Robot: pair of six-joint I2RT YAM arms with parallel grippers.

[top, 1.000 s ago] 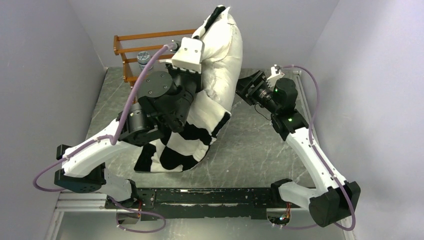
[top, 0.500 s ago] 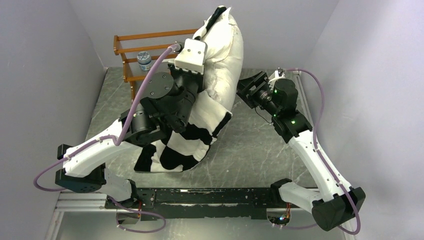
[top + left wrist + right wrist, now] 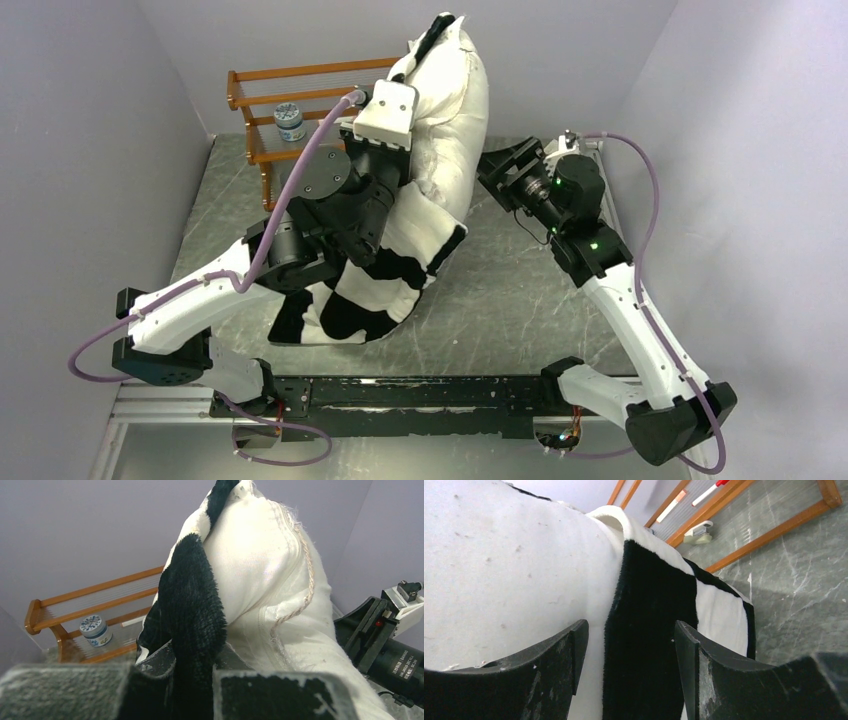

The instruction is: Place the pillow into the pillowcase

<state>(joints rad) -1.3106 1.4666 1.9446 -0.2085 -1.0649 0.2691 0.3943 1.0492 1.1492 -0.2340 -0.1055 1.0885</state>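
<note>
The white pillow [image 3: 450, 110] stands on end at the back of the table, its lower part inside the black-and-white checkered pillowcase [image 3: 370, 290]. My left gripper [image 3: 398, 82] is raised against the pillow's left side and is shut on a black plush fold of the pillowcase [image 3: 192, 600], which it holds up beside the pillow [image 3: 255, 555]. In the left wrist view the gripper [image 3: 192, 680] pinches that fold between its pads. My right gripper [image 3: 497, 170] is open at the pillow's right side. Its jaws [image 3: 630, 630] straddle the pillowcase's black edge [image 3: 654, 595], which lies against the pillow [image 3: 514, 570].
A wooden rack [image 3: 270, 100] stands at the back left with a small patterned jar [image 3: 290, 120] on it. A stapler [image 3: 698, 530] lies by the rack. Walls close in on three sides of the grey marbled table [image 3: 520, 290].
My left gripper has held the pillowcase fold in place beside the pillow. My right gripper has shifted a little toward the back right, still open.
</note>
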